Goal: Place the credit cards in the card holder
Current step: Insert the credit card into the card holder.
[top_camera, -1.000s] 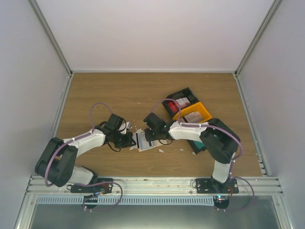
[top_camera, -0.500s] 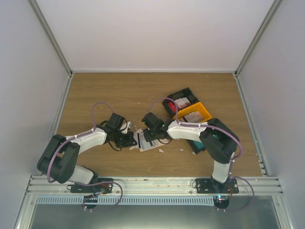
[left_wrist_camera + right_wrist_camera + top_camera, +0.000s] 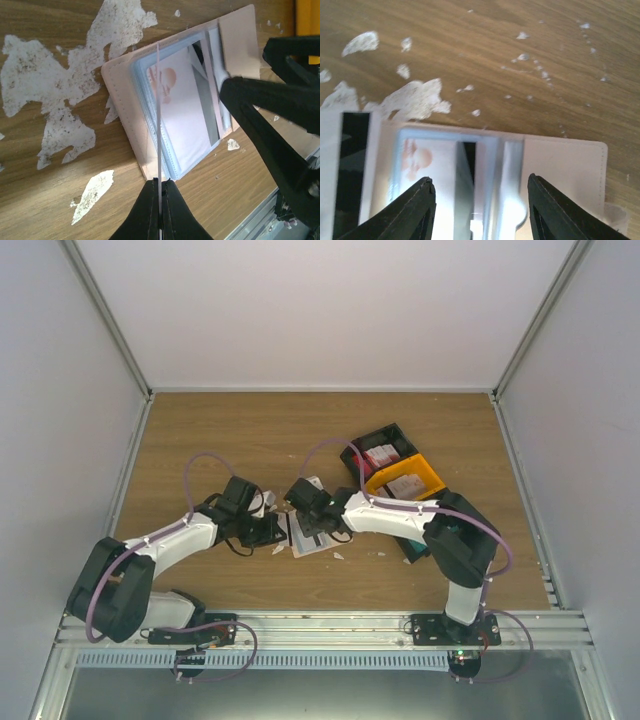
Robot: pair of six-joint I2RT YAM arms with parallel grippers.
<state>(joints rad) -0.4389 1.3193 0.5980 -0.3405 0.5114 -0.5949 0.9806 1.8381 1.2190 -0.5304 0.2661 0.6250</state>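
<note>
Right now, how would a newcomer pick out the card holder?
On the wooden table, look near the middle, left of the yellow bin. The card holder lies open there: a flat beige wallet with clear sleeves, unlike the crumbly white scraps around it.

table (image 3: 220,430): wood | black bin (image 3: 398,430): touching yellow bin (image 3: 436,480), right rear | white scraps (image 3: 45,85): scattered mid-table

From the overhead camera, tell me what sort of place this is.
Most likely a robot test cell in a lab: plain white walls box in a wooden table, two arms are bolted to a rail at its near edge, and small plastic bins sit on it.
</note>
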